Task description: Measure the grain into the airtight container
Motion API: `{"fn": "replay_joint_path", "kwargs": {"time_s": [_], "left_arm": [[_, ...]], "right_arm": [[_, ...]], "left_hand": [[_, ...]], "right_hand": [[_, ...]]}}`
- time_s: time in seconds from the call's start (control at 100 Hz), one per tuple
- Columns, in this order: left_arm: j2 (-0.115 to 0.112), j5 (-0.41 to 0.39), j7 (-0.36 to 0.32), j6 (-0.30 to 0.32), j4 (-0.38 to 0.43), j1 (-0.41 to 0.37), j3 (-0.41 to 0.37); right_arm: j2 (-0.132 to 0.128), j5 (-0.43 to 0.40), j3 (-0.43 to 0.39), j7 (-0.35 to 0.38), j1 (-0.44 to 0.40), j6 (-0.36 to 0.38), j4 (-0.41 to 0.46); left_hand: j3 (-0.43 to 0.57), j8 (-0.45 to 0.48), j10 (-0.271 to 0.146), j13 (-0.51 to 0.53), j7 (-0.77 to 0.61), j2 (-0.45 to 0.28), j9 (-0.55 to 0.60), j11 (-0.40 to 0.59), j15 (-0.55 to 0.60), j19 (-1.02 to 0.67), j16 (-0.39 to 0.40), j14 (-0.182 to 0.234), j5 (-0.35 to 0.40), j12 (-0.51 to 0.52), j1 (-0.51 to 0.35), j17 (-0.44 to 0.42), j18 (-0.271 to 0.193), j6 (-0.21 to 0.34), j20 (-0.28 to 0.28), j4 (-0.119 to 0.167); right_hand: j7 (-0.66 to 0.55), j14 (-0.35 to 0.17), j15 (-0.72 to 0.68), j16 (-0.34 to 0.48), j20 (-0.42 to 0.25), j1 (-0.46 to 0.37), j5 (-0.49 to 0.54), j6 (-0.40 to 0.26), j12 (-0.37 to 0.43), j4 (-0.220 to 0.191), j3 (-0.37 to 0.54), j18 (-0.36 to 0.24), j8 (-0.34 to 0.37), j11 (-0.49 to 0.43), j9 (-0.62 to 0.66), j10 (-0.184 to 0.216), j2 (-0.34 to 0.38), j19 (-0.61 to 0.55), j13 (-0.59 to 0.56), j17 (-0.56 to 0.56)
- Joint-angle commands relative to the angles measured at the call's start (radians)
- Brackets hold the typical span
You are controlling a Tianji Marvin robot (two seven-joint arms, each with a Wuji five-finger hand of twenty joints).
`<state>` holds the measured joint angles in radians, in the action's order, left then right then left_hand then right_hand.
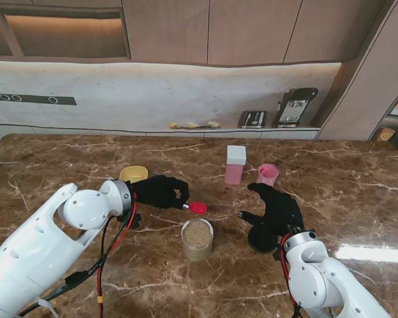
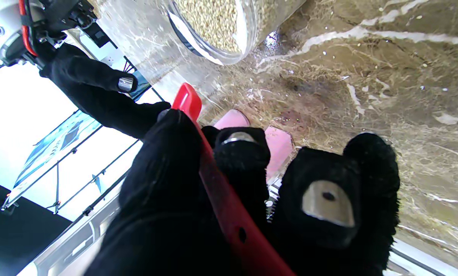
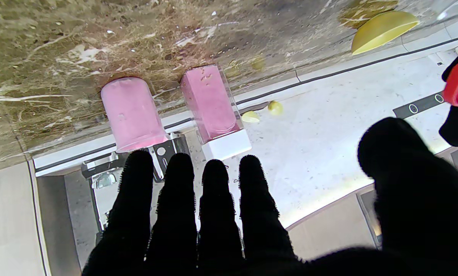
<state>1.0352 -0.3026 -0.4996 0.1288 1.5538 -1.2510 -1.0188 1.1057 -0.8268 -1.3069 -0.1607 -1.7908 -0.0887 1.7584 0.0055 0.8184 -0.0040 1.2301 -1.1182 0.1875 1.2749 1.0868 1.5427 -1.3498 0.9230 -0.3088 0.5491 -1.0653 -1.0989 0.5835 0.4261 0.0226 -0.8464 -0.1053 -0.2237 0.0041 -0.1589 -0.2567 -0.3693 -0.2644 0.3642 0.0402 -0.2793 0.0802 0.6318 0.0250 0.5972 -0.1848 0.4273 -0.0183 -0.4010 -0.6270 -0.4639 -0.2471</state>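
A clear jar of grain point(image 1: 197, 238) stands near me at the table's middle; its rim shows in the left wrist view point(image 2: 217, 30). My left hand point(image 1: 160, 191) is shut on a red measuring scoop point(image 1: 198, 208), whose bowl hangs just beyond the jar; the red handle point(image 2: 229, 207) runs between the fingers. A pink container with a white lid point(image 1: 235, 165) stands farther off, also seen from the right wrist point(image 3: 213, 111). My right hand point(image 1: 273, 211) is open with its fingers point(image 3: 217, 214) spread, hovering short of the pink container and over a black round lid point(image 1: 260, 240).
A pink cup point(image 1: 267, 174) stands right of the lidded container, and appears beside it in the right wrist view point(image 3: 131, 115). A yellow bowl point(image 1: 133, 174) sits behind my left hand. A back counter holds appliances point(image 1: 294, 106) and small yellow items point(image 1: 194, 124).
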Motion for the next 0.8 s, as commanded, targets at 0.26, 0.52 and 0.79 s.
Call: {"fn": "replay_joint_path", "kwargs": {"time_s": [0.26,0.52,0.79], "left_arm": [[-0.005,-0.024,0.022,0.027,0.018,-0.063,-0.028],[-0.004,-0.047,0.049,0.032,0.049,-0.131,-0.077],[-0.003,-0.069,0.079,0.054,0.082,-0.186,-0.131]], "right_arm": [[0.007,-0.007,-0.015,-0.019,-0.018,0.002,0.006],[0.01,-0.015,-0.037,-0.032,-0.006,-0.012,0.01],[0.012,0.019,-0.082,-0.024,0.056,-0.006,-0.061]], "left_hand": [[-0.012,0.037,-0.03,0.033,-0.064,-0.003,0.024,0.035,0.033,0.0,0.029,-0.061,0.083,-0.005,-0.106,0.004,0.041,0.118,-0.037,0.023],[-0.011,0.038,-0.039,0.035,-0.056,0.001,0.04,0.03,0.048,-0.021,0.03,-0.05,0.103,0.002,-0.106,0.034,0.033,0.126,-0.049,0.023],[-0.012,0.044,-0.051,0.036,-0.045,-0.001,0.045,0.025,0.061,-0.069,0.017,-0.033,0.106,0.006,-0.097,0.059,0.043,0.138,-0.065,0.023]], "right_hand": [[0.009,-0.008,-0.005,-0.011,-0.005,-0.012,0.018,-0.02,-0.002,-0.053,-0.015,-0.009,-0.013,-0.003,0.021,0.0,0.006,-0.016,-0.029,-0.015],[0.008,-0.013,-0.006,-0.007,0.006,-0.017,0.011,-0.007,-0.001,-0.054,-0.01,-0.021,-0.015,-0.008,0.024,0.0,-0.02,-0.017,-0.041,-0.026],[0.064,-0.035,0.001,0.005,0.041,-0.104,-0.105,0.082,0.005,-0.04,0.022,-0.047,-0.039,-0.022,-0.059,-0.014,-0.247,-0.009,-0.017,-0.011]]}}
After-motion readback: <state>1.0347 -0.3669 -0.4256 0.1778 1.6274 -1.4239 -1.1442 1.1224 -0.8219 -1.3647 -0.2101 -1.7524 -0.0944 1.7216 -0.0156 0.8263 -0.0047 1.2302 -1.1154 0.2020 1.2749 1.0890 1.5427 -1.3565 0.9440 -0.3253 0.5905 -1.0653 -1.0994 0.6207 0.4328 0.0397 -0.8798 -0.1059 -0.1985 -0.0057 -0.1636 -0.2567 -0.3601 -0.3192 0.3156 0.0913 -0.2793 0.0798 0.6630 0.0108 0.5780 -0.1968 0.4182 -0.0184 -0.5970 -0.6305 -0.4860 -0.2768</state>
